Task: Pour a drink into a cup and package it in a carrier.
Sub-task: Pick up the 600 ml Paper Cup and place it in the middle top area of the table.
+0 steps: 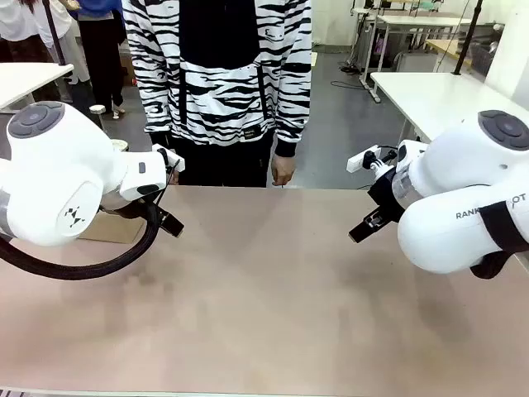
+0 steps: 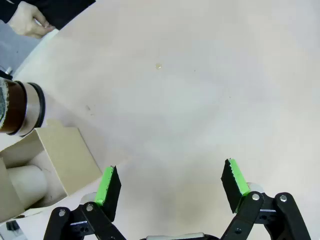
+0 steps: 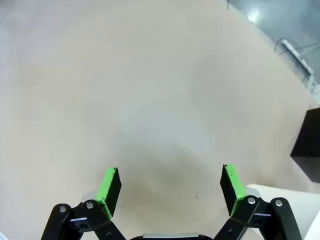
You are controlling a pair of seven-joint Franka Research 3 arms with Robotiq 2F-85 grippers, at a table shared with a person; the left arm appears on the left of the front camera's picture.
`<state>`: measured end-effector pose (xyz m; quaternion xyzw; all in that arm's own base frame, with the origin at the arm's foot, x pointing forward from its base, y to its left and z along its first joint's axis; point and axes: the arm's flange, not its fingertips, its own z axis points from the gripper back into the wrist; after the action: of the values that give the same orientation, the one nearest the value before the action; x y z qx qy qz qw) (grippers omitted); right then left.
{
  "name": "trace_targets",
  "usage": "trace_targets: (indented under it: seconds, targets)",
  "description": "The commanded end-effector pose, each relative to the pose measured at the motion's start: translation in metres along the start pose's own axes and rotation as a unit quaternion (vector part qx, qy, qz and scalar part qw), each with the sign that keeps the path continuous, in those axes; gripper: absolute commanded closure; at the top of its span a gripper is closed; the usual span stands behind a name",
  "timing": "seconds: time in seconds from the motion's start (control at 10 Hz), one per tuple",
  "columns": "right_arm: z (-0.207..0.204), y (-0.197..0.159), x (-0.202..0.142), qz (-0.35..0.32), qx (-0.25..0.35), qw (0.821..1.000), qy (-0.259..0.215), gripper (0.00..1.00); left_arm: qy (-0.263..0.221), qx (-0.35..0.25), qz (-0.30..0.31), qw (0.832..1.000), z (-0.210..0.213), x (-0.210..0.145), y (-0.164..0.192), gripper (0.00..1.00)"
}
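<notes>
Beige tabletop (image 1: 273, 306), grey floor (image 1: 339, 132) and white table (image 1: 438, 95) beyond, left gripper (image 2: 171, 172) and right gripper (image 3: 170, 175) spread wide, empty

Left gripper (image 2: 171, 182) holds its 2 green-padded fingers (image 2: 106, 186) wide apart above the bare table (image 2: 200, 90). At left stands the carrier (image 2: 65, 155) (the cup (image 2: 27, 182) inside), near the drink (image 2: 12, 107) and a person's hand (image 2: 27, 22).

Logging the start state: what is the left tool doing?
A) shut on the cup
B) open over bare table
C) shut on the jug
B: the left tool has its green pads wide apart, with just table between them.
</notes>
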<state>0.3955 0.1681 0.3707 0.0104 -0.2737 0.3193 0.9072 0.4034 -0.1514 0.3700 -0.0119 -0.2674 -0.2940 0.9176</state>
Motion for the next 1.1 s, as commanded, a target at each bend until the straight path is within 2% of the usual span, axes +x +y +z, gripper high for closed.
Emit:
trace_targets:
  seconds: [0.0, 0.9, 1.0]
  targets:
    - [0.000, 0.000, 0.000, 0.000, 0.000, 1.000, 0.000, 0.00, 0.000, 0.000, 0.000, 1.000, 0.000, 0.000, 0.000, 0.00]
    - [0.000, 0.000, 0.000, 0.000, 0.000, 1.000, 0.000, 0.00, 0.000, 0.000, 0.000, 1.000, 0.000, 0.000, 0.000, 0.00]
    - [0.023, -0.024, 0.027, 0.003, 0.028, 1.000, 0.005, 0.00, 0.000, 0.000, 0.000, 1.000, 0.000, 0.000, 0.000, 0.00]
